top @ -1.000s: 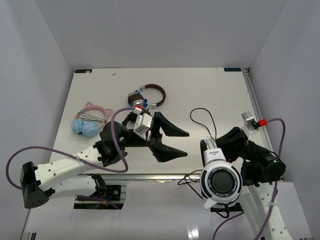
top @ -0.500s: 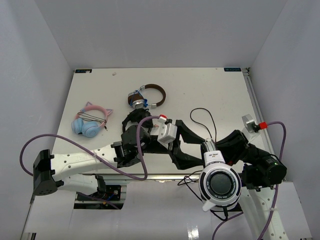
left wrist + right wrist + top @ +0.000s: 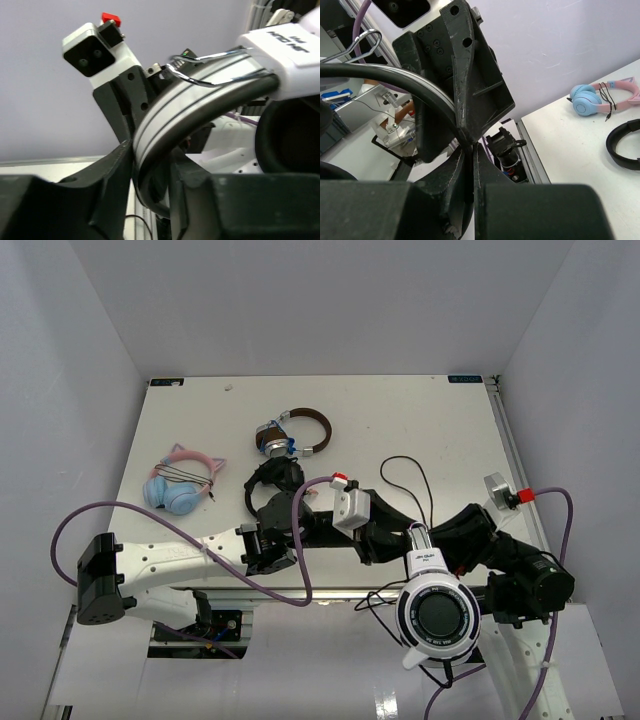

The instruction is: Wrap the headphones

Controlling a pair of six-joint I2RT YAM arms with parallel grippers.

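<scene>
The white headphones (image 3: 438,612) hang high above the table's near right edge, one round ear cup facing up. My right gripper (image 3: 428,540) is shut on the headband, which in the right wrist view runs as a dark arc (image 3: 395,80) into the closed jaws of that gripper (image 3: 470,150). My left gripper (image 3: 392,540) has reached across, and its jaws are closing on either side of the white headband (image 3: 210,95) in the left wrist view (image 3: 150,170). A black ear pad (image 3: 290,135) shows at the right. The thin black cable (image 3: 400,472) loops on the table behind.
Brown-banded silver headphones (image 3: 293,433) lie at mid-back. Blue and pink cat-ear headphones (image 3: 180,483) lie at the left, also seen in the right wrist view (image 3: 600,97). All-black headphones (image 3: 268,478) lie partly under my left arm. The table's front rail (image 3: 330,592) is below the grippers.
My left arm has swung right, from the table's middle to the headband beside the right gripper, and its wide-open jaws have begun to close on the band. The headphones shifted slightly.
</scene>
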